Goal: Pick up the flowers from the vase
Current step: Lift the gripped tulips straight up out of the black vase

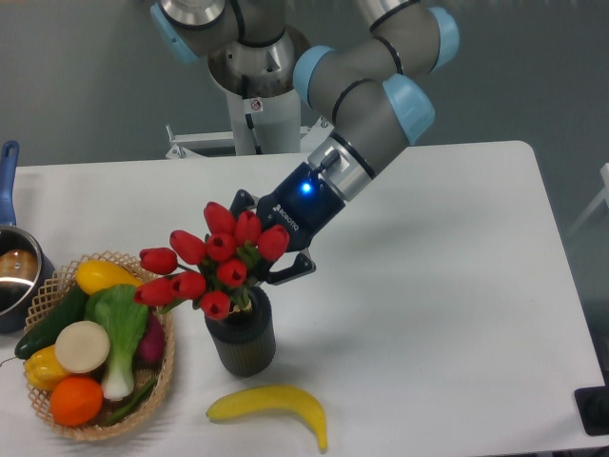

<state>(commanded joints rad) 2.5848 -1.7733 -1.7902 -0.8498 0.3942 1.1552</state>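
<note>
A: Nearest to us we log a yellow banana on the white worktop, below the end effector.

B: Agreed. Directly under the end effector stands the vase, dark and ribbed, upright on the worktop.

A: The flowers sit left of the end effector in our view, red buds fanned out above the vase mouth. We see the fingers closed on the stems; the stem ends look to be at or just inside the mouth, and we cannot tell which.

B: Further left we note a woven basket of produce, and beyond it a pot at the worktop edge.
</note>
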